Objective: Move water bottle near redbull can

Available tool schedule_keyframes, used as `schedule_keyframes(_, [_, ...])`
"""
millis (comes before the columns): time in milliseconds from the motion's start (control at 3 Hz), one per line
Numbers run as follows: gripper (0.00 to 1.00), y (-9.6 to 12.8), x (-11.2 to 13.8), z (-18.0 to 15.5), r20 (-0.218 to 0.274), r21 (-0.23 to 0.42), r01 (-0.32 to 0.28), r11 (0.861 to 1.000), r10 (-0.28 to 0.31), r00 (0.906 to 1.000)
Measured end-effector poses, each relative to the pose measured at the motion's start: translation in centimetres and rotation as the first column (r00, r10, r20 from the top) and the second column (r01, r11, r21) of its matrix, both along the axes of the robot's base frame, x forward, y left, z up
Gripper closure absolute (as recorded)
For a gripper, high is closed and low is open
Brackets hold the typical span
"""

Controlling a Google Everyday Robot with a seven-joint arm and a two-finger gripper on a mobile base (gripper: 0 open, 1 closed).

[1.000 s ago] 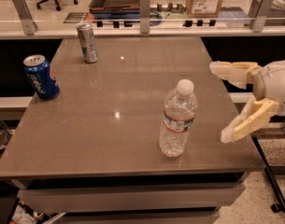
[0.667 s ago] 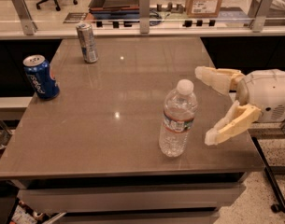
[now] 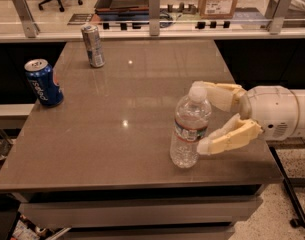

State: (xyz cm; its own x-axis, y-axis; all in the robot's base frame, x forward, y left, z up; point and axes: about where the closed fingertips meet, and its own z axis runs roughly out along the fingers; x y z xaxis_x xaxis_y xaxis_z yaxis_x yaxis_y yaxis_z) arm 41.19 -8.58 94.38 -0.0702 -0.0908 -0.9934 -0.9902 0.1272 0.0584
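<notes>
Camera view: the water bottle stands upright near the table's front-right corner, a little in from the front edge. The redbull can is upright near the far-left corner, well apart from it, approx. diagonal across the top. A blue Pepsi can sits at the left edge, about mid-way along, and isn't part of the job.

The gripper comes in from the right edge w/ its two fingers spread wide. One finger is by the bottle's cap and shoulder on the far side; the other is low on the near-right side at about label height. It isn't clamped on anything yet. The lower tip may already be brushing the plastic, but that's hard to tell from this angle.

Handling, as a judgement:
- Thin clear plastic, so the wall prob. gives under a hard squeeze. Use moderate force.
- Tall and narrow w/ a small base, so it tips easily if pushed high or dragged.
- Fill level isn't readable, so weight is unknown. It's likely light to medium.
- The surface is smooth and the label band should give a bit more friction.

Best hold is mid-body at or just under the label, fingers on opposite sides and the bottle centred betw. them. Avoid the cap and the tapering shoulder, where the pads could slide off. Lift clear before heading for the far-left corner.
</notes>
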Motion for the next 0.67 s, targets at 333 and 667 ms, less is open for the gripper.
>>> schedule_keyframes(333, [0.38,0.25,-0.06,0.10,0.002,-0.001,-0.004,1.000,0.004,1.0000])
schedule_keyframes(667, [0.61,0.48,-0.12,0.20,0.004,-0.003,-0.009,1.000,0.009,1.0000])
